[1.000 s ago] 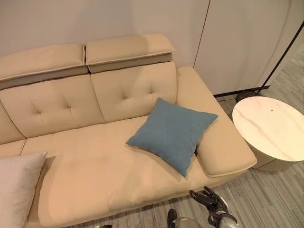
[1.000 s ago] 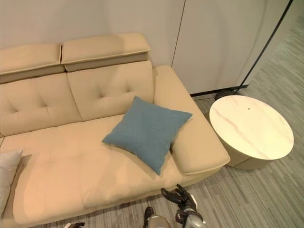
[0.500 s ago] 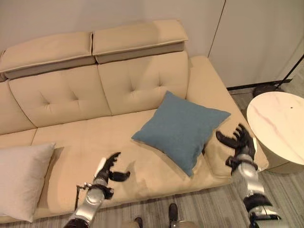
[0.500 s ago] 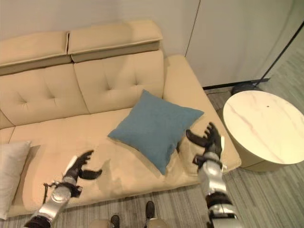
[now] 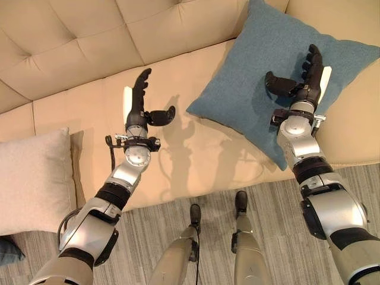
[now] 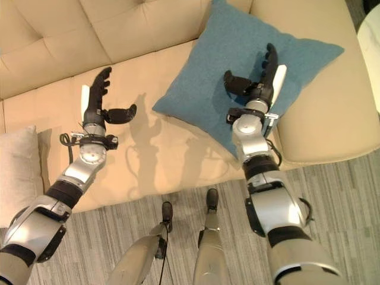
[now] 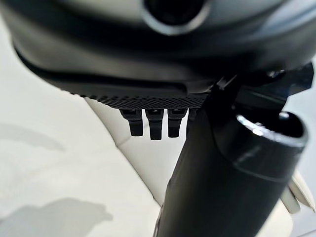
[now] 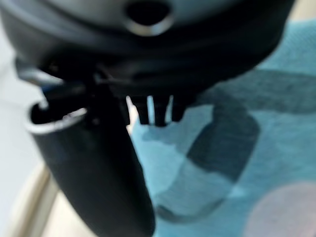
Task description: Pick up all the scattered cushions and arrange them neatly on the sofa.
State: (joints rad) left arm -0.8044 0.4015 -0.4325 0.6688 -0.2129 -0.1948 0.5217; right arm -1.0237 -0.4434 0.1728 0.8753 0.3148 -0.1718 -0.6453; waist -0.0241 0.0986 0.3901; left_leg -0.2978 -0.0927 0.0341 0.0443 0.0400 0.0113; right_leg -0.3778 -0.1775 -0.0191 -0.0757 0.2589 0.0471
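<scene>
Nearest: grey striped carpet floor (image 5: 178, 225) in front of the sofa, with a scrap of dark blue fabric (image 5: 9, 252) at the floor's left edge, too little visible to identify; possibly another cushion.

Next, at the left end of the sofa seat (image 5: 196, 148): a pale beige cushion (image 5: 29, 181), propped and slightly slumped rather than set square.

Over the middle of the seat: left hand (image 5: 138, 110), raised, fingers (image 5: 141, 83) straight and spread wide from the thumb, holding nothing, well apart from either cushion.

Further right: right hand (image 5: 300, 80), likewise wide, fingers (image 5: 312, 59) extended, hovering above the blue cushion (image 5: 255, 77) and casting a shadow on it; contact not evident, nothing held.

Blue cushion lying skewed, one corner toward the seat, the upper part leaning on the tufted backrest (image 5: 89, 29) beside the right armrest (image 5: 356, 119).

Judged progress: early to midway. Both visible cushions already on the sofa, neither neatly arranged; blue one apparently next for straightening, beige one left to be squared up, and the dark scrap on the floor possibly left to collect.

No brand, label or legible writing anywhere.
</scene>
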